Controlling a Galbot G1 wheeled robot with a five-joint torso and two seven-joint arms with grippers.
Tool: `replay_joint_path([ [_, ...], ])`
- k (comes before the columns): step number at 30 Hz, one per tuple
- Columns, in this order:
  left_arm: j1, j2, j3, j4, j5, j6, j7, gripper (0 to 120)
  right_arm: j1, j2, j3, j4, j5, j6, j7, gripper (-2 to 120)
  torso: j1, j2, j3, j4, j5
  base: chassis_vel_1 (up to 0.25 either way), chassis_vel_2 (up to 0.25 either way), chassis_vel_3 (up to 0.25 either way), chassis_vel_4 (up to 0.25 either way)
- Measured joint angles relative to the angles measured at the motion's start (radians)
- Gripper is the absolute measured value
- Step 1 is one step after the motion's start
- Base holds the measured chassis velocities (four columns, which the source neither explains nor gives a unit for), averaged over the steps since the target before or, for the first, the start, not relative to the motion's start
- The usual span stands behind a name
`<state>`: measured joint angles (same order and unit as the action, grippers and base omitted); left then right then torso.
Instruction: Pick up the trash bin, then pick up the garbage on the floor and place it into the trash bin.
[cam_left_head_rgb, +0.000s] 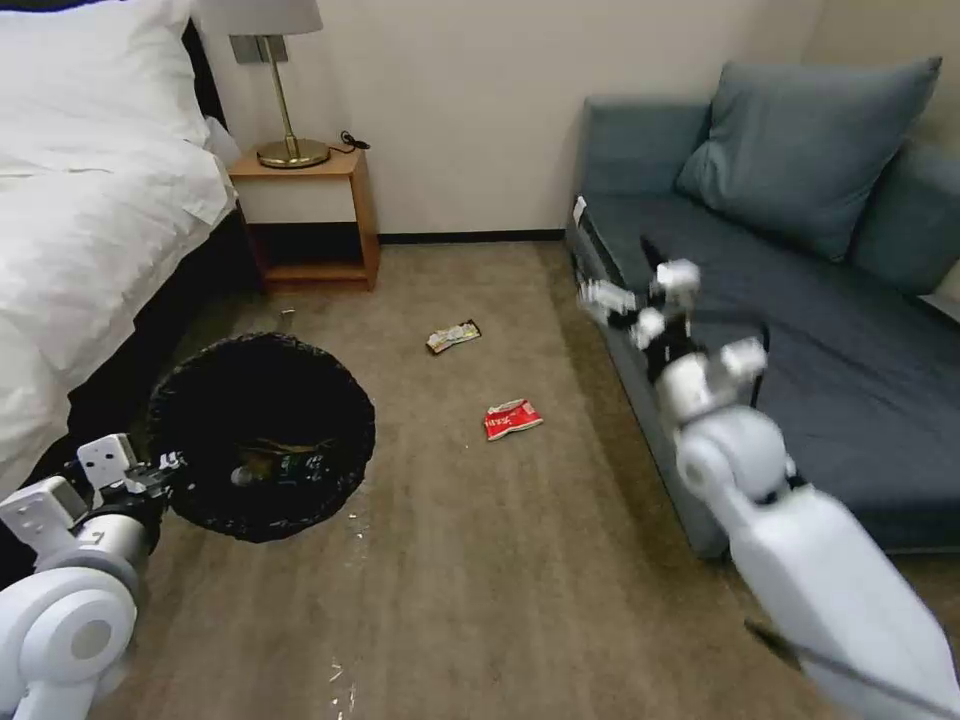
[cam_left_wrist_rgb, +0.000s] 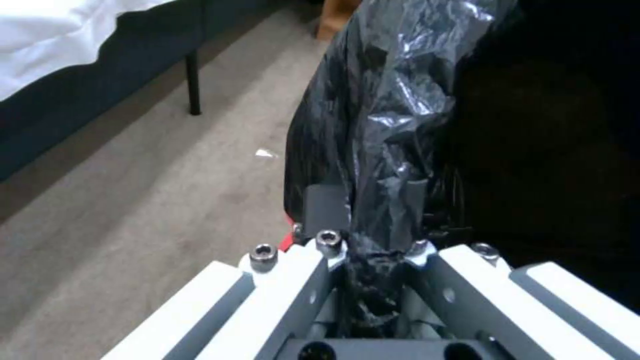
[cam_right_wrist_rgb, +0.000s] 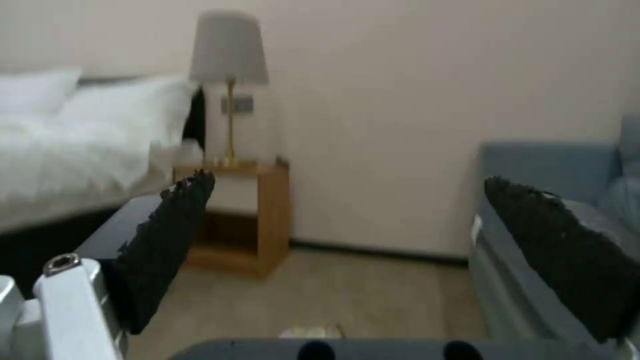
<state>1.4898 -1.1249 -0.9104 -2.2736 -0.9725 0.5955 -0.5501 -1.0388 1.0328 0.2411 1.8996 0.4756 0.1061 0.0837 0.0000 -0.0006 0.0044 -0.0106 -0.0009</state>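
Note:
My left gripper (cam_left_head_rgb: 165, 465) is shut on the rim of the trash bin (cam_left_head_rgb: 200, 400), holding it off the carpet at my left. The bin's black bag (cam_left_wrist_rgb: 393, 110) is pinched between the fingers (cam_left_wrist_rgb: 327, 207). Some garbage (cam_left_head_rgb: 275, 460) lies dimly at the bin's bottom. Two pieces of garbage lie on the floor: a yellowish-silver wrapper (cam_left_head_rgb: 453, 336) and, nearer me, a red wrapper (cam_left_head_rgb: 513, 419). My right gripper (cam_left_head_rgb: 640, 290) is raised in front of the sofa's edge, up and to the right of both wrappers, open and holding nothing (cam_right_wrist_rgb: 348, 184).
A bed with white bedding (cam_left_head_rgb: 90, 200) runs along the left. A wooden nightstand (cam_left_head_rgb: 310, 215) with a lamp (cam_left_head_rgb: 275, 80) stands at the back wall. A blue-grey sofa (cam_left_head_rgb: 800, 330) takes up the right. Open carpet lies between them, with small white scraps (cam_left_head_rgb: 340, 680).

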Motion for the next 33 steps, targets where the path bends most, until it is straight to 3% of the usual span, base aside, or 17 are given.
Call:
replay_joint_path([
  [8, 0.007, -0.006, -0.026, -0.006, -0.031, 0.007, -0.042, 0, -0.12, 0.068, -0.008, -0.032, -0.09, 0.05, -0.04, 100, 0.0, 0.0, 0.0, 0.0003, -0.0002, 0.0, 0.0, 0.0, 0.0],
  [23, 0.003, -0.018, -0.017, -0.019, -0.045, 0.002, -0.057, 0, -0.107, 0.074, -0.024, -0.079, -0.094, 0.07, -0.075, 100, 0.0, 0.0, 0.0, 0.0001, -0.0002, -0.003, 0.004, 0.004, -0.001],
  [33, -0.005, -0.015, -0.007, -0.018, -0.045, -0.003, -0.055, 0, -0.085, 0.078, -0.035, -0.097, -0.088, 0.073, -0.096, 100, 0.0, 0.0, 0.0, 0.0004, -0.0002, -0.074, 0.092, 0.089, -0.095],
])
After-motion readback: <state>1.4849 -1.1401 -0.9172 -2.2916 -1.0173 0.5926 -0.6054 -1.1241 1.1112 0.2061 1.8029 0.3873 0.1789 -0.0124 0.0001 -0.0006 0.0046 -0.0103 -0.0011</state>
